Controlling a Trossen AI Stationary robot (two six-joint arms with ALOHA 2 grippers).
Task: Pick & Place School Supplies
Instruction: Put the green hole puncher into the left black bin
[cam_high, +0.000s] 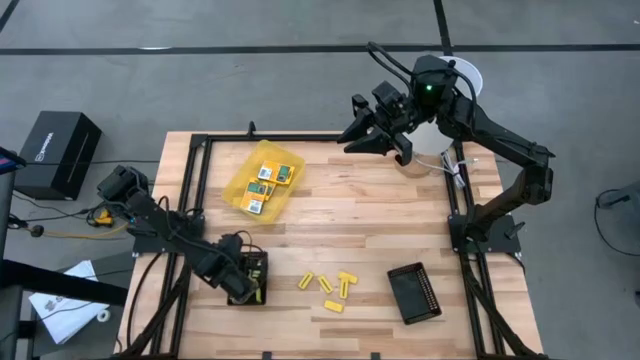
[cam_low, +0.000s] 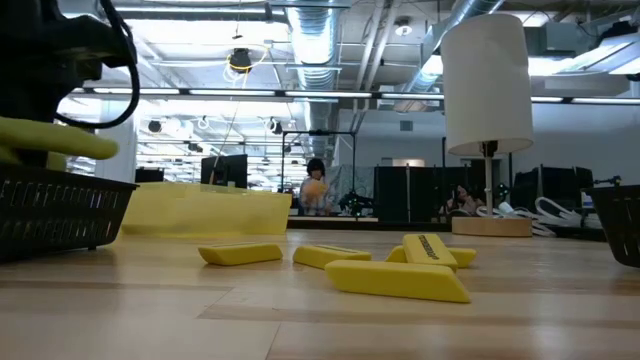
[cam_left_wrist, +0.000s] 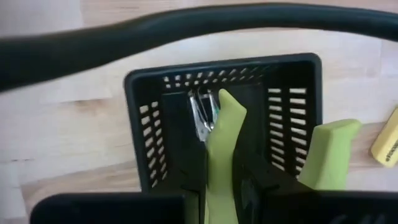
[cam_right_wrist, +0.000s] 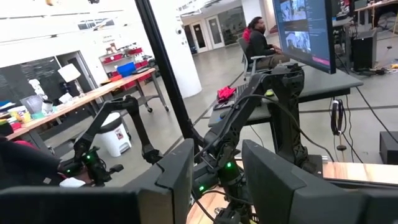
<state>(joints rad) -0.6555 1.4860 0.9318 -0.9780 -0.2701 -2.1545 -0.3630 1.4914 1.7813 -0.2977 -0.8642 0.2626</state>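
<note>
My left gripper (cam_high: 240, 278) hangs over a black perforated tray (cam_left_wrist: 224, 74) near the table's near left. It is shut on the plier-like tool (cam_left_wrist: 219, 124), which lies roughly level above the tray. Several stubby yellow pieces (cam_high: 326, 286) lie on the wood to the right of that tray. Three flat packets (cam_high: 270, 180) rest in the translucent yellow container (cam_high: 240, 190) farther back. My right gripper (cam_high: 352, 135) is raised high over the far edge, open and holding nothing (cam_right_wrist: 217, 168). My left gripper pinches one yellow-green handle (cam_left_wrist: 217, 158) of the tool between its two fingers (cam_left_wrist: 258, 180), coming from above and pointing steeply down. The fingers point down across the handle. The other handle (cam_left_wrist: 329, 152) sticks out free to the side. Whether the tip touches the tray's floor, I cannot tell.
A second black tray (cam_high: 413, 293) lies at the near right. A white cylinder on a wooden disc (cam_low: 486, 90) stands at the far right. A black metal frame (cam_high: 200, 150) runs along the table's edges. Bare wood lies in the middle.
</note>
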